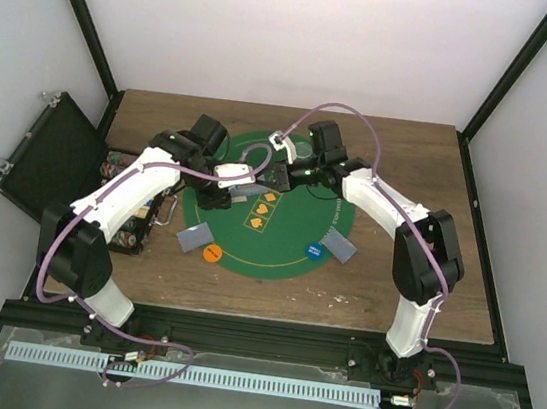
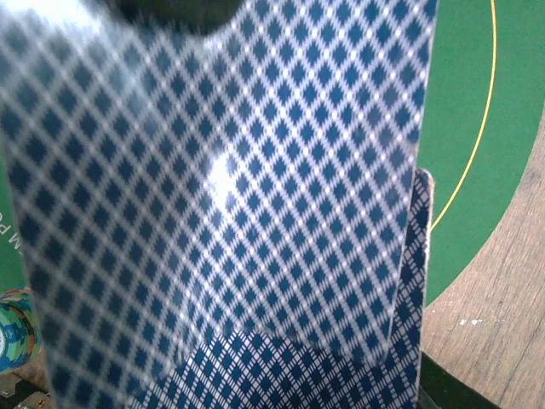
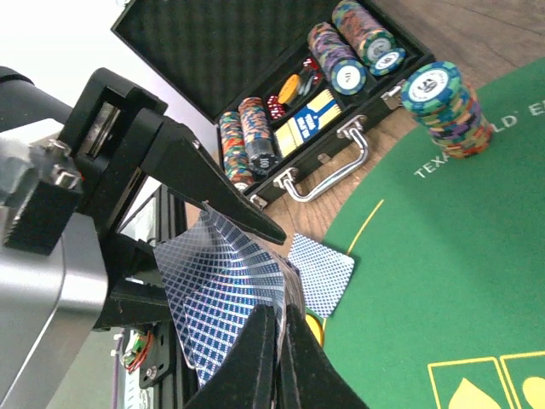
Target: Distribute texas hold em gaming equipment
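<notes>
Left gripper: the left gripper (image 1: 223,190) is clamped on a fan of cards (image 3: 217,294), held up over the far middle of the green mat (image 3: 443,281).
Right gripper: the right gripper (image 3: 274,341) meets the fan from the other side, its fingers pinched together on the fan's near edge.
Right wrist: the open black case (image 3: 204,51) with rows of chips, a chip stack (image 3: 447,102) standing on the mat, and dealt cards (image 3: 322,271) lying face down just beyond the fan.
Left wrist only: one card back fills almost the whole view, blurred, with a strip of mat and tabletop (image 2: 502,324) at the right.
Top view only: a second set of cards (image 1: 339,243) at the mat's right edge, a blue disc (image 1: 316,251) beside it, and an orange disc (image 1: 212,253) by the left-hand cards.
Look: backs carry a blue-and-white diamond lattice with a glossy sheen.
</notes>
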Controlling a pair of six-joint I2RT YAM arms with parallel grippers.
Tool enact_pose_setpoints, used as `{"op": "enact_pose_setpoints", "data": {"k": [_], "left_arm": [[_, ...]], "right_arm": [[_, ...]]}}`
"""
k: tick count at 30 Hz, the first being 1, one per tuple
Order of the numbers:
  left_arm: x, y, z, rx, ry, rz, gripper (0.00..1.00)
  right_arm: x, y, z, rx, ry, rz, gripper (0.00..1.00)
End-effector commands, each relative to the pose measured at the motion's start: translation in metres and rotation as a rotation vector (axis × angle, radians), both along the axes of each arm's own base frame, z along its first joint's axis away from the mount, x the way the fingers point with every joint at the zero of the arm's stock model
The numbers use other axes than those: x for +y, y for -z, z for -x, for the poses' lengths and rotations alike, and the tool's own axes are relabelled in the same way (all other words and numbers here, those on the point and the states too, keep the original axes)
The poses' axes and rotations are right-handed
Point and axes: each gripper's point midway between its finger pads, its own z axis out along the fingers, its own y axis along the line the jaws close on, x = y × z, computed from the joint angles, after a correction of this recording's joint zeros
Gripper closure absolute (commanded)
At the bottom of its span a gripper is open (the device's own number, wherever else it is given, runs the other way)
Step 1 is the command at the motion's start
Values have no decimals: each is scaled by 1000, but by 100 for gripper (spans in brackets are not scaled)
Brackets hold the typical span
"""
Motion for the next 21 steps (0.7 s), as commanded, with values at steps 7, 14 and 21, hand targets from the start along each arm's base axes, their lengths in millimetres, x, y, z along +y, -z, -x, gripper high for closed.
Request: {"op": "enact_pose_setpoints", "data": {"k": [7,14,21], "left_arm": [[32,3,-15,-6,-121,2,54],[66,-12,-30,-47,-244,14,54],[93,-34,-45,-112,-357,-4,54]], "right_arm": [[-43,-49,-31,-124,187,21,99],[-39,-19,-24,-12,177,3,99],[46,36,22,130,-58,-12,99]]}}
